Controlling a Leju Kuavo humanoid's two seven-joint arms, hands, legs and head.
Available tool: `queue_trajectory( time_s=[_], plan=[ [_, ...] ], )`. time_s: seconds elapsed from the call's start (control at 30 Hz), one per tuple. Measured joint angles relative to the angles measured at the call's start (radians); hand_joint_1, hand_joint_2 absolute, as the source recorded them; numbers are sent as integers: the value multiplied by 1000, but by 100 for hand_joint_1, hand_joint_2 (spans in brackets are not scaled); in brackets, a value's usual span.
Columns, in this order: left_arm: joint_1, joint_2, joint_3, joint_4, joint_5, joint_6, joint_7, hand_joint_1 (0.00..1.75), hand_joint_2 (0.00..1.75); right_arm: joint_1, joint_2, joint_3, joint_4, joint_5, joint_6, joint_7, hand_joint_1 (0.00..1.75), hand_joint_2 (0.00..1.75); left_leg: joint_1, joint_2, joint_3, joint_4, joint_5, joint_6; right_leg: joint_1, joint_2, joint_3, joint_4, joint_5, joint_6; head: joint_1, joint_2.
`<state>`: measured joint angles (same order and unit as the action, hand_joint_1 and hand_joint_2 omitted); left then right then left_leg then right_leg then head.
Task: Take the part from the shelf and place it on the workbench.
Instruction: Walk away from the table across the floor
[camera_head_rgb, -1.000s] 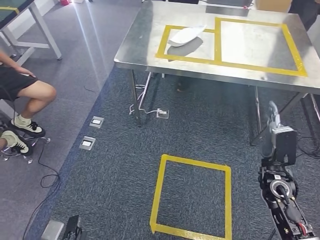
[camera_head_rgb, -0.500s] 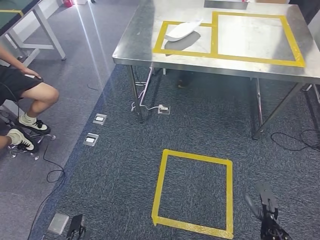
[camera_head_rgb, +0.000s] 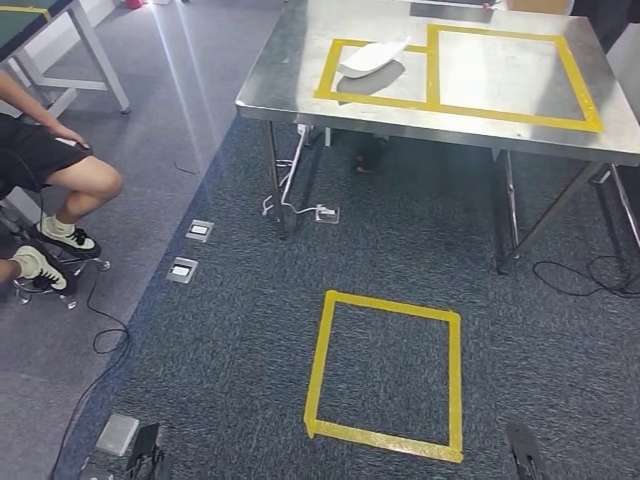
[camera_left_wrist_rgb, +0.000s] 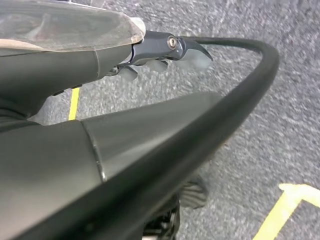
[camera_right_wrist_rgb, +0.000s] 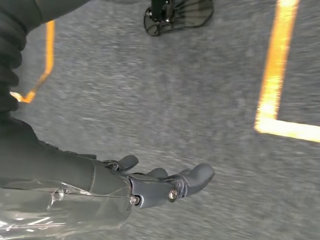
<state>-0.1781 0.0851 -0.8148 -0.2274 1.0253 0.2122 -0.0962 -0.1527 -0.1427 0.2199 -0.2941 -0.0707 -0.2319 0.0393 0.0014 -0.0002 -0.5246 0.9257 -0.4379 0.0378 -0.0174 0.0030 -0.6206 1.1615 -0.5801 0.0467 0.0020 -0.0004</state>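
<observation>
The white curved part (camera_head_rgb: 370, 58) lies on the steel workbench (camera_head_rgb: 302, 90), inside the left of two yellow tape boxes. Both my arms hang low beside my body, far from the bench. My right hand (camera_right_wrist_rgb: 166, 185) hovers over the grey carpet with its fingers stretched out and nothing in them; its dark tip (camera_head_rgb: 523, 452) shows at the bottom right of the head view. My left hand (camera_left_wrist_rgb: 170, 50) also hangs over the carpet, fingers extended and holding nothing.
A yellow tape square (camera_head_rgb: 321, 350) marks the carpet in front of the bench. A seated person (camera_head_rgb: 53, 180) is at the left. Floor sockets (camera_head_rgb: 183, 270) and cables (camera_head_rgb: 290, 205) lie near the bench's left leg. Small devices (camera_head_rgb: 132, 445) sit bottom left.
My right arm, raised at the lower right a second ago, has dropped almost out of the head view. The camera has shifted slightly; the white part has stayed on the bench.
</observation>
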Motion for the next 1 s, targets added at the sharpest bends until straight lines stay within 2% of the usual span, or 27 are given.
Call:
queue_trajectory(
  time_s=[0.03, 0.07, 0.1, 0.13, 0.2, 0.23, 0.27, 0.33, 0.37, 0.4, 0.43, 0.5, 0.53, 0.57, 0.6, 0.63, 0.67, 0.7, 0.73, 0.77, 0.8, 0.87, 0.9, 0.93, 1.0],
  plan=[
    [1, 0, 0, 0, 1, 1, 0, 0, 0, 4, 4, 0, 8, -4, -2, 8, 0, 175, -1, 1, -8, 1, 6, 0, 0, 0, -12, 58, -27, 2, 5, 0],
    [2, 0, 0, 0, 1, 1, 0, 0, 0, 8, 8, 0, 14, -6, -4, 14, 0, 175, -2, 2, -16, 2, 11, -1, 0, 0, -9, 82, -31, 3, 9, 0],
    [2, 0, 0, 0, 1, 1, 0, 0, 0, 12, 11, 0, 19, -9, -7, 20, 0, 175, -3, 2, -22, 3, 16, -2, 0, 0, 15, 64, -14, 3, 12, 0],
    [3, 0, 0, 0, 1, 1, 0, 0, 0, 15, 13, 0, 23, -12, -10, 23, 0, 175, -3, 2, -28, 5, 20, -5, 0, -1, 58, 4, 16, 2, 15, 0],
    [2, 0, 0, 0, 1, 1, 1, 0, 0, 17, 15, 0, 28, -15, -13, 26, 0, 175, -4, 3, -37, 10, 27, -12, 2, -1, 156, -157, 62, -5, 23, 0],
    [2, 0, 0, 0, 1, 1, 1, 0, 0, 17, 16, 0, 31, -16, -14, 26, 0, 175, -5, 4, -39, 12, 31, -17, 4, 0, 187, -214, 72, -10, 25, 0],
    [1, 0, 0, 0, 1, 1, 2, 0, 0, 17, 16, 0, 34, -17, -14, 27, 0, 175, -5, 4, -42, 13, 36, -23, 7, 1, 199, -241, 73, -14, 27, 0],
    [1, 1, 0, 1, 1, 1, 6, 0, 0, 19, 18, 0, 39, -19, -17, 27, 0, 175, -7, 4, -44, 13, 46, -36, 8, 1, 192, -246, 81, -25, 25, 0],
    [2, 2, 0, 1, 2, 1, 8, 0, 0, 18, 19, 0, 41, -20, -18, 26, 0, 175, -6, 3, -49, 19, 41, -42, 6, 0, 187, -248, 86, -32, 24, 0],
    [2, 2, 0, 1, 4, 1, 9, 0, 0, 17, 21, 0, 43, -20, -18, 24, 0, 175, -5, 2, -59, 40, 20, -47, 3, -2, 181, -250, 93, -41, 21, 0],
    [2, 3, 0, 1, 7, 1, 10, 0, 0, 16, 22, 0, 44, -20, -18, 22, 0, 175, -4, 1, -78, 82, -18, -53, 0, -4, 173, -253, 102, -50, 15, 0],
    [2, 4, 0, 2, 13, 1, 9, 0, 0, 13, 25, 0, 45, -17, -16, 20, 0, 175, 1, 0, -129, 216, -113, -61, 1, -5, 154, -252, 119, -58, 3, 0],
    [4, 4, 0, 2, 15, 1, 8, 0, 0, 13, 26, 0, 45, -15, -15, 19, 0, 175, 2, 0, -149, 279, -144, -64, 2, -6, 142, -251, 127, -59, -3, 0],
    [6, 5, 0, 2, 17, 0, 6, 0, 0, 13, 27, 0, 46, -14, -14, 17, 0, 175, 3, 0, -154, 315, -151, -65, 2, -6, 132, -249, 134, -58, -7, 0],
    [8, 5, 0, 2, 18, 0, 3, 0, 0, 13, 27, 0, 47, -14, -14, 14, 0, 175, 3, 0, -140, 313, -137, -65, 3, -6, 123, -248, 139, -57, -12, 0],
    [9, 6, 0, 2, 19, 0, 1, 0, 0, 13, 28, 0, 48, -14, -14, 11, 0, 131, 3, 0, -105, 267, -110, -63, 3, -6, 116, -246, 144, -55, -17, 0],
    [10, 6, 0, 2, 19, 0, 0, 0, 0, 12, 29, 0, 49, -15, -14, 8, 0, 87, 3, 0, -54, 191, -78, -59, 3, -6, 110, -244, 148, -53, -21, 0],
    [9, 8, 0, 2, 19, 0, -2, 0, 0, 12, 30, 0, 49, -15, -15, 6, 0, 44, 2, 0, -2, 107, -57, -54, 5, -6, 105, -241, 151, -50, -25, 0],
    [9, 9, 0, 3, 19, 0, -3, 0, 0, 10, 32, 0, 49, -15, -15, 3, 0, 0, 0, -1, 38, 40, -44, -49, 6, -6, 101, -239, 155, -46, -28, 0],
    [8, 10, 0, 3, 19, 0, -4, 0, 0, 9, 33, 0, 49, -16, -15, 0, 0, 0, -3, -1, 59, -1, -40, -44, 7, -6, 98, -238, 159, -41, -28, 0],
    [9, 11, 0, 3, 19, 1, -4, 0, 0, 8, 34, 0, 49, -18, -15, -6, 0, 0, -5, -1, 64, -17, -41, -40, 8, -6, 95, -237, 163, -35, -28, 0],
    [11, 11, 0, 3, 19, -1, -7, 0, 0, 6, 35, 0, 50, -22, -15, -17, 0, 0, -2, 1, 57, -23, -32, -29, 8, -5, 92, -234, 166, -23, -26, 0],
    [11, 11, 0, 3, 19, -3, -11, 0, 0, 6, 36, 0, 50, -25, -16, -22, 0, 0, 1, 3, 54, -26, -26, -22, 7, -4, 84, -221, 152, -18, -25, 0],
    [12, 11, 0, 3, 19, -6, -15, 0, 0, 6, 36, 0, 51, -27, -16, -25, 0, 0, 4, 5, 49, -29, -19, -14, 7, -3, 70, -186, 121, -14, -20, 0],
    [13, 12, 0, 4, 19, -9, -21, 0, 0, 5, 36, 0, 52, -30, -17, -30, 0, 0, 4, 7, 35, -31, -9, -5, 5, -3, 24, -56, 29, -8, -6, 0]
  ],
)
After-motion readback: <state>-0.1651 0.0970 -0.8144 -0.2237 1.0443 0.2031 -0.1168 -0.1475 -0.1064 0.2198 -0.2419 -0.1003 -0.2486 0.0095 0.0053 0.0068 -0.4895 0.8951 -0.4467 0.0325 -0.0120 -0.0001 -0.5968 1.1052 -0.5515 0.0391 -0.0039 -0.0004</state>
